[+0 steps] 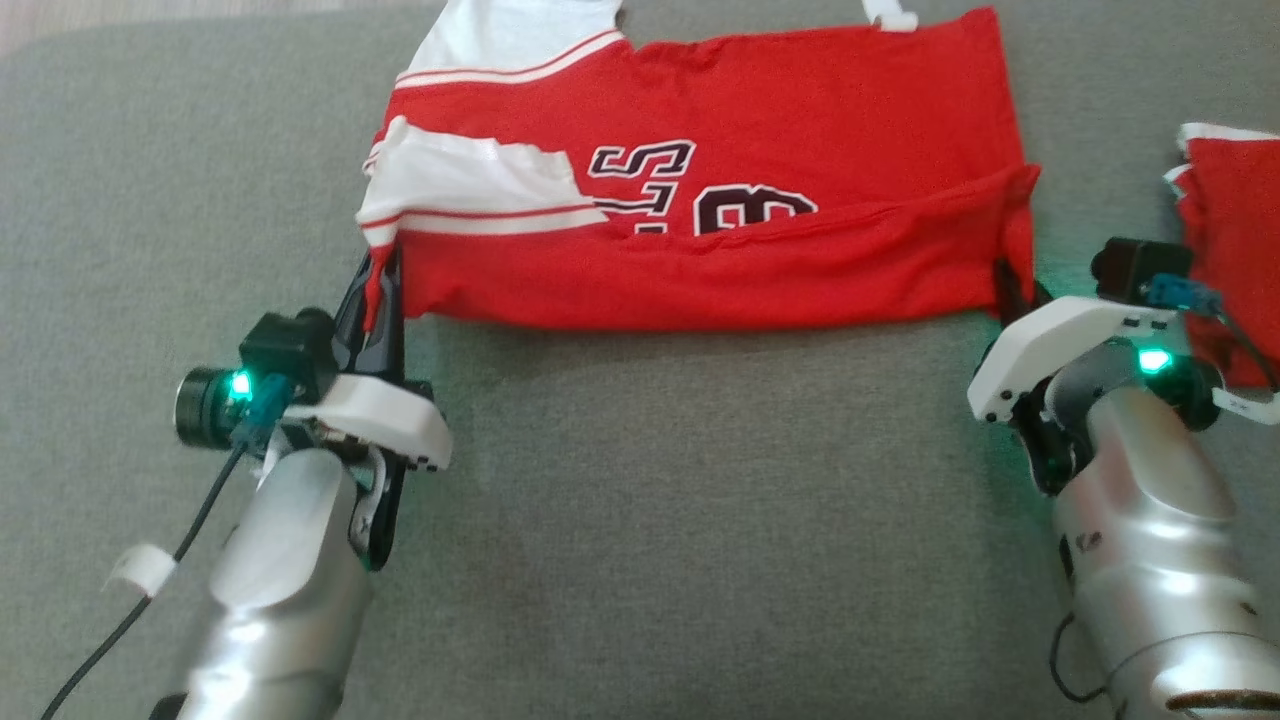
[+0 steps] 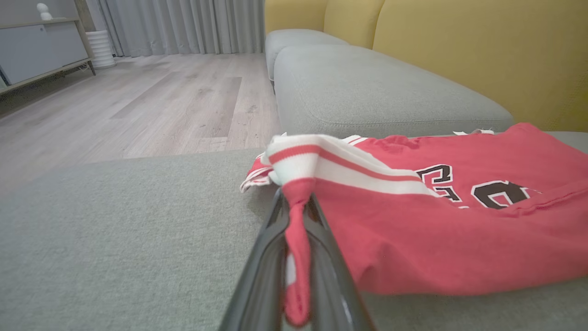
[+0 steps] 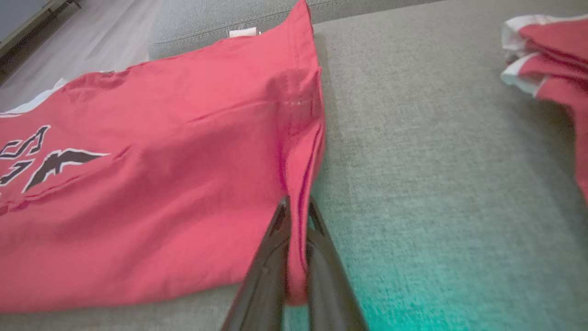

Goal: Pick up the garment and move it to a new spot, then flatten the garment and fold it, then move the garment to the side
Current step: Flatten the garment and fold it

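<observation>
**Red jersey (image 1: 720, 180) pinched at both near corners**

The jersey lies spread on a gray sofa cushion (image 1: 650, 520), with its near strip doubled over so the fold covers the lower part of the dark lettering. The left gripper (image 1: 375, 285) has its fingers closed narrow on a twisted red-and-white sleeve corner, and a tail of cloth hangs down between them. The right gripper (image 1: 1010, 290) has its fingers closed tight on the stitched hem corner at the other end. From both pairs of fingertips the jersey runs onward and inward, flat on the cushion.

Right of the right fingers, well apart from them, a second red-and-white garment (image 1: 1235, 250) lies folded on the same cushion. Beyond the left fingers sits another gray seat cushion (image 2: 367, 87), backed by yellow upholstery (image 2: 459, 46). Farther left are a wood floor (image 2: 161, 101), gray curtains (image 2: 183, 25) and a low cabinet (image 2: 41, 50).
</observation>
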### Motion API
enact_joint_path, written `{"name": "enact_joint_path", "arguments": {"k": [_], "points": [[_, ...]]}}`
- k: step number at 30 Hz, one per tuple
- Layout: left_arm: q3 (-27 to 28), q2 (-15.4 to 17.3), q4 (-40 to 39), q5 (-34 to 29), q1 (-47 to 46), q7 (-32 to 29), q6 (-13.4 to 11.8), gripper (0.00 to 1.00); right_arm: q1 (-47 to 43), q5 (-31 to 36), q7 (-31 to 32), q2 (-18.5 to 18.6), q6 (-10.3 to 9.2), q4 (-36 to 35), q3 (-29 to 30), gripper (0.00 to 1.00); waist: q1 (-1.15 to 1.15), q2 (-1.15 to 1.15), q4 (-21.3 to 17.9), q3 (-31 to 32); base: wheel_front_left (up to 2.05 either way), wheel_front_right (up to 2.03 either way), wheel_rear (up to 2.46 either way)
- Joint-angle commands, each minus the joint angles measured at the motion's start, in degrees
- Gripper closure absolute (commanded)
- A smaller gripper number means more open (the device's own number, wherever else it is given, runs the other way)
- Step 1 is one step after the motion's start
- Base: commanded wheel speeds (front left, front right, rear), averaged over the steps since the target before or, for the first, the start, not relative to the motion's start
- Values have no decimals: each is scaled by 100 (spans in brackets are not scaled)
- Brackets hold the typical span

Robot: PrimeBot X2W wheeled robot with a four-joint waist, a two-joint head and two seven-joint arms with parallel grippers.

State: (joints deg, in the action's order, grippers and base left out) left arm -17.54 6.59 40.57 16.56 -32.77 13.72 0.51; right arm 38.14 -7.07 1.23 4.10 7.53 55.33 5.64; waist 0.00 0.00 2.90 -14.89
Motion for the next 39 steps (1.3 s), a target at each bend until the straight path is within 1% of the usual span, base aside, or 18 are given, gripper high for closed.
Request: {"name": "enact_joint_path", "arguments": {"k": [1,7,13,16,22,28,32,36,37,38,39], "points": [[155,243,-101,26,-30,36,-28,100,8,71,-128,-108,-4,-53,-202,100,0,0,-99,132,0,0,0],[152,345,-5,100,294,-3,-21,100,-260,-45,-181,-9,-4,-54,-429,100,0,0,-223,465,0,0,0],[139,409,-15,174,628,-57,-12,100,-575,-302,11,145,-4,-236,-712,100,0,0,-310,800,0,0,0],[114,451,-68,223,878,-152,9,100,-782,-522,236,262,-4,-450,-881,100,0,0,-363,1009,0,0,0],[63,502,-334,381,1424,-457,85,100,-1308,-970,969,546,-4,-1010,-1156,100,0,0,-420,1337,0,0,0],[-14,577,-833,496,1957,-807,108,100,-1858,-1268,1569,766,-4,-1733,-1192,100,0,0,-470,1489,0,0,0],[-59,591,-1171,522,2176,-953,42,100,-2162,-1340,1851,791,-4,-2161,-1140,100,0,0,-479,1483,0,0,0],[-102,603,-1332,538,2261,-1065,9,100,-2361,-1394,2026,704,-4,-2505,-1013,100,0,0,-506,1438,0,0,0],[-125,605,-1362,532,2263,-1091,12,100,-2389,-1385,2022,689,-4,-2597,-993,81,0,0,-510,1417,0,0,0],[-145,606,-1385,529,2260,-1118,12,100,-2418,-1383,2008,671,-4,-2681,-968,0,0,0,-514,1399,0,0,0],[-150,610,-1407,530,2256,-1139,1,100,-2436,-1386,1970,642,-4,-2765,-921,0,0,0,-526,1372,0,0,0]]}}
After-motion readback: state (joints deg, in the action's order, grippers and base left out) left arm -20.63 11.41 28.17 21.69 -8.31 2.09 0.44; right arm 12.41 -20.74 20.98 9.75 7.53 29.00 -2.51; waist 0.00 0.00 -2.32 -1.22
